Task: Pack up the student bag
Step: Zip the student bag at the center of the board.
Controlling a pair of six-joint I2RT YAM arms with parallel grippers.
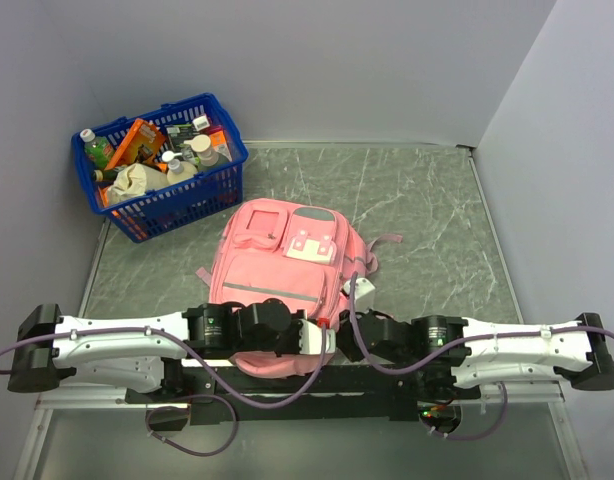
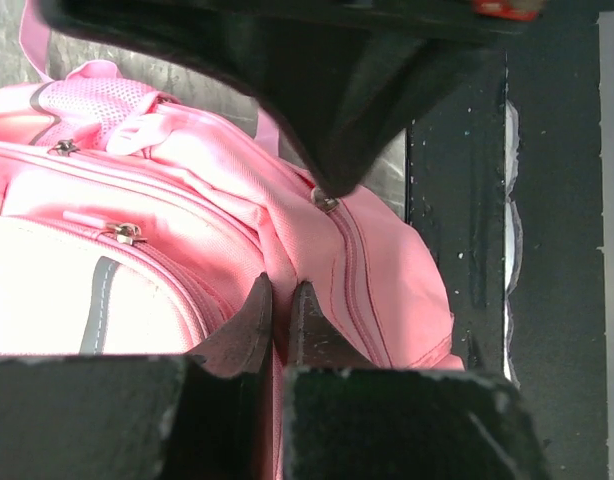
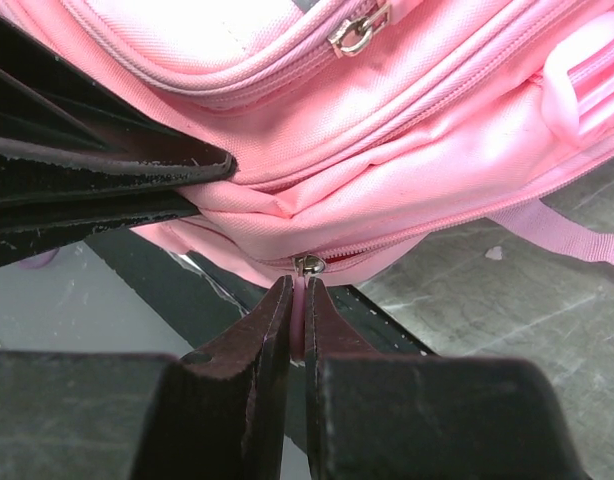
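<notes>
Overhead, one pink fabric student backpack (image 1: 285, 275) lies flat on the grey marbled table (image 1: 437, 230), its near end at the arms' side. One blue plastic basket (image 1: 162, 165) stands close by at the far left corner, holding bottles, cartons and pouches heaped too tightly to count exactly. Both arms fold inward over the bag's near end: the left gripper (image 1: 322, 340) and the right gripper (image 1: 352, 325) meet there, just beside each other. A small white item beside the right gripper is part of the right arm.

From the left wrist, the left gripper (image 2: 280, 300) has its fingers drawn nearly together, pinching a fold of pink fabric beside the main zipper track, whose metal slider (image 2: 324, 200) sits just beyond. Two smaller pocket sliders also show.

From the right wrist, the right gripper (image 3: 298, 300) is clamped narrowly on the pink pull tab of the zipper slider (image 3: 308, 265) at the bag's edge.

As a judgement, the supplies lie in the basket, none visibly in the bag; the pinch-and-pull hold fits working the main zipper, though opening or closing cannot be told.
</notes>
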